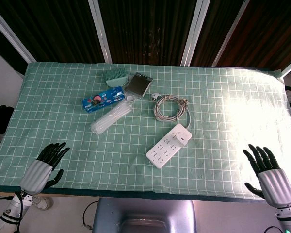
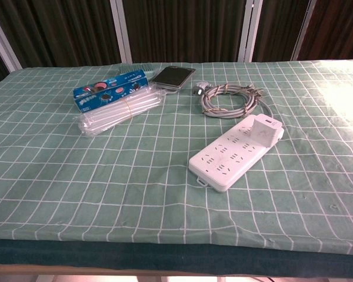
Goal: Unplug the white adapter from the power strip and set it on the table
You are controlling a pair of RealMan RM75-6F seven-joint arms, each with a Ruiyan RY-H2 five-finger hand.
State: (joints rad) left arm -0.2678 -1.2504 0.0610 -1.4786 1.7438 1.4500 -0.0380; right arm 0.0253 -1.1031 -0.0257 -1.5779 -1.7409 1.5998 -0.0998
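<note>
A white power strip (image 1: pixel 168 145) (image 2: pixel 234 153) lies slanted near the middle of the green checked tablecloth. The white adapter (image 1: pixel 183 137) (image 2: pixel 265 130) is plugged into its far right end. My left hand (image 1: pixel 42 167) hovers at the front left corner, fingers apart, holding nothing. At the front right edge my right hand (image 1: pixel 269 171) is likewise spread and empty. Both hands are far from the strip and show only in the head view.
The strip's grey coiled cable (image 1: pixel 170 106) (image 2: pixel 229 98) lies behind it. Further left are a bundle of clear straws (image 1: pixel 111 118) (image 2: pixel 119 115), a blue cookie box (image 1: pixel 103 98) (image 2: pixel 110 89), a phone (image 1: pixel 139 84) (image 2: pixel 173 76) and a teal brush (image 1: pixel 116 75).
</note>
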